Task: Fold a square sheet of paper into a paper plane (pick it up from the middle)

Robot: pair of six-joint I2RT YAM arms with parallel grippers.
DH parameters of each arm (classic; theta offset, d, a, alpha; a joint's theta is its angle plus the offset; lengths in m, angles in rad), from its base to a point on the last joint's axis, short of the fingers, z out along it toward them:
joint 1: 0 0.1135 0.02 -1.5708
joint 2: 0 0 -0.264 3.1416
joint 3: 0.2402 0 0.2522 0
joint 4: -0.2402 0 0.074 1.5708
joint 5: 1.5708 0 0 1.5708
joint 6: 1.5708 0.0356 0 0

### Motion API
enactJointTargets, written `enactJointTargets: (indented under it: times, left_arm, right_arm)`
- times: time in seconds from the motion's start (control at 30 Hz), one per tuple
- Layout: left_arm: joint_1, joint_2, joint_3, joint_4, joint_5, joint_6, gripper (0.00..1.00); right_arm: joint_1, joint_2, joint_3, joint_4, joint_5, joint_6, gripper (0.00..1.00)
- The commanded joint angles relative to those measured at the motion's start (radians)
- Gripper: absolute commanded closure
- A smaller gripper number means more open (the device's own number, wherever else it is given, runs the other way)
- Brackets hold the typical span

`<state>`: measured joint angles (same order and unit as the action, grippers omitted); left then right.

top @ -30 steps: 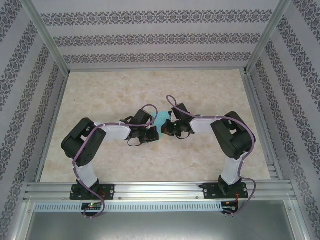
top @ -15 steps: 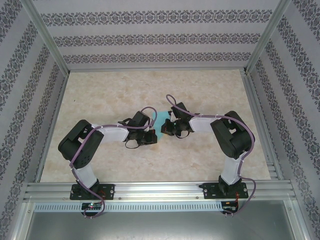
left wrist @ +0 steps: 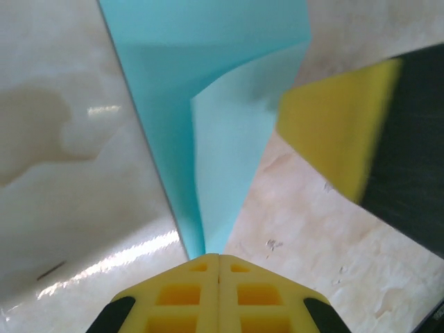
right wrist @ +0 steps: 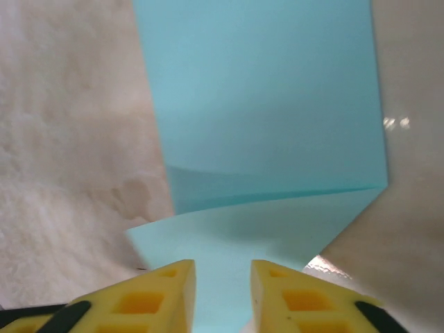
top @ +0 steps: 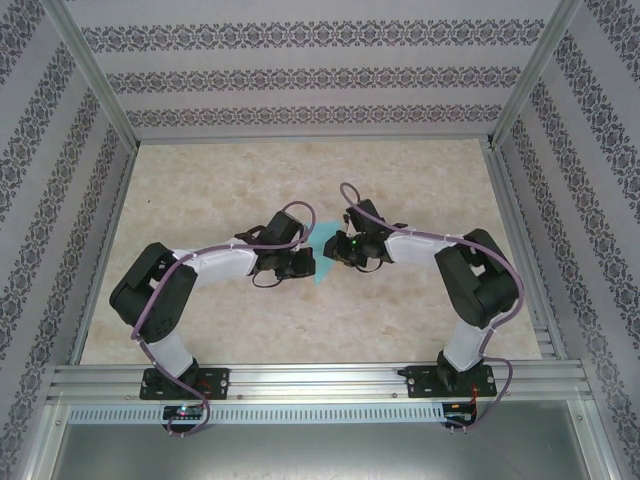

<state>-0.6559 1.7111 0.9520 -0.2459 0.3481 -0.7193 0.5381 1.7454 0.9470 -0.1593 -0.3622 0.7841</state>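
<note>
The square sheet of paper (top: 322,252) is turquoise and folded into a tapering, pointed shape at the middle of the table, between the two grippers. In the left wrist view the paper (left wrist: 222,132) narrows to a tip that runs into my left gripper (left wrist: 219,258), whose yellow jaws are shut on it. My left gripper (top: 304,263) sits just left of the paper in the top view. My right gripper (right wrist: 222,274) is open, and a raised flap of the paper (right wrist: 263,125) lies between and below its fingers. One right finger (left wrist: 336,132) shows blurred beside the paper.
The marble-patterned table (top: 200,190) is bounded by aluminium rails (top: 320,380) at the near edge and by patterned walls (top: 300,75) on three sides. Both arms reach inward and nearly meet at the centre.
My right gripper's jaws have parted from shut. Both wrists shifted slightly, and more of the turquoise paper shows between them, pointing toward the near side. The left gripper stays shut.
</note>
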Motion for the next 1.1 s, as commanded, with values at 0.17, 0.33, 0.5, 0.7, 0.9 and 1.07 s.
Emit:
enactJointTargets:
  times: [0.17, 0.33, 0.5, 0.7, 0.9, 1.07]
  left_arm:
    - [-0.01, 0.05, 0.062, 0.085, -0.037, -0.046, 1.0]
    - [-0.011, 0.093, 0.089, 0.073, -0.072, -0.045, 1.0]
    - [-0.01, 0.112, 0.107, 0.034, -0.147, -0.044, 1.0]
    - [-0.01, 0.151, 0.122, -0.005, -0.152, -0.033, 1.0]
    - [-0.01, 0.173, 0.148, -0.066, -0.157, -0.026, 1.0]
    - [-0.008, 0.176, 0.14, -0.07, -0.162, -0.043, 1.0]
  right_arm:
    - [-0.1, -0.118, -0.098, 0.04, 0.077, 0.071, 0.62]
    - [-0.116, -0.09, -0.103, 0.042, 0.044, 0.05, 0.61]
    - [-0.114, -0.056, -0.092, 0.056, 0.015, 0.052, 0.6]
    - [-0.099, -0.016, -0.068, 0.055, -0.01, 0.052, 0.6]
    - [-0.089, 0.017, -0.042, 0.065, -0.036, 0.06, 0.6]
    - [-0.084, 0.034, -0.028, 0.074, -0.046, 0.067, 0.6]
